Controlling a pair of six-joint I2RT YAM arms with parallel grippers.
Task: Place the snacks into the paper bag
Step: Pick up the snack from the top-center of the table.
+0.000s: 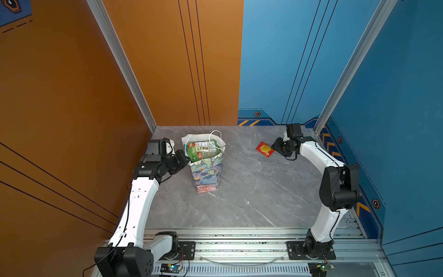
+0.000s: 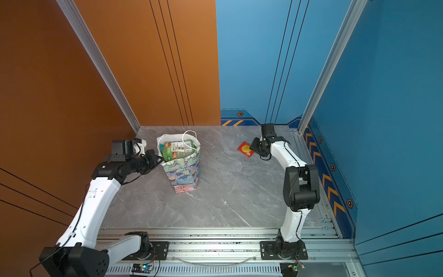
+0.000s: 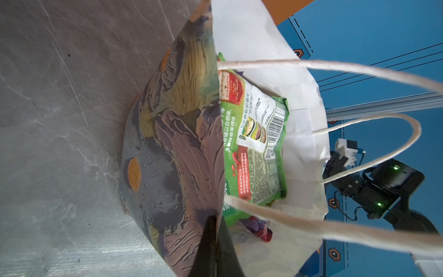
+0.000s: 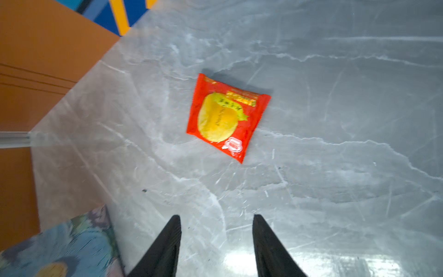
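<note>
The flower-print paper bag (image 1: 207, 172) (image 2: 184, 171) stands upright at the table's back left, mouth open. A green snack packet (image 1: 202, 150) (image 3: 254, 144) lies on top inside it, and a purple and red packet (image 3: 259, 227) shows underneath. My left gripper (image 1: 188, 159) (image 3: 214, 218) is shut on the bag's near rim, pinching the paper wall. A small red snack packet (image 1: 265, 149) (image 4: 225, 117) with a yellow picture lies flat on the table at the back right. My right gripper (image 1: 275, 145) (image 4: 217, 217) hovers beside it, open and holding nothing.
The grey marble table (image 1: 251, 191) is walled by an orange panel (image 1: 72, 108) on the left and blue panels (image 1: 395, 108) behind and to the right. White cord handles (image 3: 359, 72) arch over the bag's mouth. An aluminium rail (image 1: 239, 244) runs along the front.
</note>
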